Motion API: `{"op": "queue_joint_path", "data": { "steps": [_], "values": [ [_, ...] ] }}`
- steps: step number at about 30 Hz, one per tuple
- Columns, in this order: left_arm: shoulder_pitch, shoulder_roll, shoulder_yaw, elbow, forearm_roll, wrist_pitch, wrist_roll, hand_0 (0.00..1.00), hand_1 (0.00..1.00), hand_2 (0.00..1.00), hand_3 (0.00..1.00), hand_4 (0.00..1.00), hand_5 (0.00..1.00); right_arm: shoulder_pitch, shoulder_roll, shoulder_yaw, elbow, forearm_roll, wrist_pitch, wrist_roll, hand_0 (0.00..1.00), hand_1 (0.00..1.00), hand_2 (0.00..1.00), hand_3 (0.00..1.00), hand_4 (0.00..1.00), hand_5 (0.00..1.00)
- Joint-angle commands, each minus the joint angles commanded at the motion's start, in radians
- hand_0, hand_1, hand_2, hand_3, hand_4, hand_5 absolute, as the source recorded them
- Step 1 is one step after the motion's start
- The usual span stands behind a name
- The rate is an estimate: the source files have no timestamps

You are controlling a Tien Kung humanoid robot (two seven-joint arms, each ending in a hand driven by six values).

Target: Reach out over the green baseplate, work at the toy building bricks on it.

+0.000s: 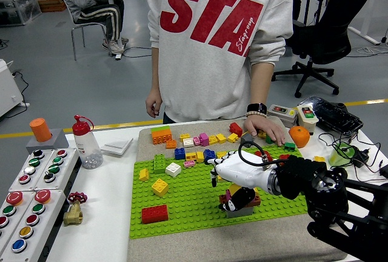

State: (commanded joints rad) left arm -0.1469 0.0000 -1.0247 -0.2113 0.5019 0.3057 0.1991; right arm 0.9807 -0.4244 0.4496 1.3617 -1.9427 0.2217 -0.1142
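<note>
The green baseplate (188, 207) lies on a beige mat in the middle of the table. On its right part stands a small brick stack (242, 206) with a grey base and red-brown bricks. My right hand (233, 184), white with black fingers, reaches in from the right and sits over the stack, lower fingers curled around its top. A red brick (154, 213), a yellow brick (160, 186), a green brick (159, 164) and a white brick (173, 169) sit further left on the plate. The left arm is out of view.
A person stands at the far side, one hand (270, 133) resting on the mat by loose bricks (200, 141). An orange (299, 136) and cables lie at the right. Button boxes (30, 183), a bottle (86, 144) and a brass valve (74, 210) stand at the left.
</note>
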Motion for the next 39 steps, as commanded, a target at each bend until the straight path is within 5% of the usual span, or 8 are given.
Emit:
{"op": "queue_joint_path", "data": {
  "steps": [19, 20, 25, 26, 31, 32, 38, 39],
  "values": [
    [0.006, 0.000, -0.010, 0.000, 0.010, 0.000, 0.004, 0.668, 0.621, 0.624, 0.519, 0.413, 0.998, -0.007, -0.003, 0.012, 0.072, 0.076, -0.275, 0.021, 0.897, 0.885, 0.998, 0.996, 0.796, 0.437],
    [0.006, 0.000, -0.010, 0.000, 0.010, 0.000, 0.004, 0.668, 0.621, 0.624, 0.520, 0.413, 0.998, -0.008, -0.004, 0.019, 0.077, 0.077, -0.288, 0.022, 0.897, 0.871, 0.974, 0.658, 0.790, 0.436],
    [0.006, 0.000, -0.010, 0.000, 0.010, -0.001, 0.004, 0.668, 0.621, 0.624, 0.520, 0.413, 0.998, -0.012, -0.006, 0.044, 0.095, 0.081, -0.352, 0.034, 0.897, 0.871, 0.974, 0.658, 0.790, 0.436],
    [0.006, 0.000, -0.010, 0.000, 0.010, -0.001, 0.004, 0.668, 0.621, 0.624, 0.520, 0.413, 0.998, -0.012, -0.006, 0.047, 0.097, 0.083, -0.359, 0.037, 0.897, 0.867, 0.922, 0.490, 0.775, 0.456],
    [0.007, 0.000, -0.008, 0.000, 0.008, -0.001, 0.004, 0.668, 0.621, 0.624, 0.520, 0.413, 0.998, -0.012, -0.007, 0.061, 0.102, 0.093, -0.379, 0.049, 0.897, 0.867, 0.922, 0.490, 0.775, 0.456],
    [0.007, 0.000, -0.008, 0.000, 0.008, -0.001, 0.005, 0.668, 0.621, 0.624, 0.520, 0.414, 0.998, -0.013, -0.007, 0.063, 0.102, 0.100, -0.381, 0.048, 0.917, 0.894, 0.998, 0.956, 0.785, 0.473],
    [0.007, 0.000, -0.009, 0.000, 0.009, -0.002, 0.005, 0.668, 0.621, 0.624, 0.520, 0.414, 0.998, -0.018, -0.009, 0.066, 0.101, 0.151, -0.425, 0.047, 0.917, 0.894, 0.998, 0.956, 0.785, 0.473],
    [0.007, 0.000, -0.009, 0.000, 0.009, -0.002, 0.005, 0.668, 0.623, 0.624, 0.521, 0.414, 0.998, -0.019, -0.009, 0.067, 0.103, 0.150, -0.426, 0.047, 0.925, 0.897, 0.998, 0.817, 0.764, 0.489]
  ]
}}
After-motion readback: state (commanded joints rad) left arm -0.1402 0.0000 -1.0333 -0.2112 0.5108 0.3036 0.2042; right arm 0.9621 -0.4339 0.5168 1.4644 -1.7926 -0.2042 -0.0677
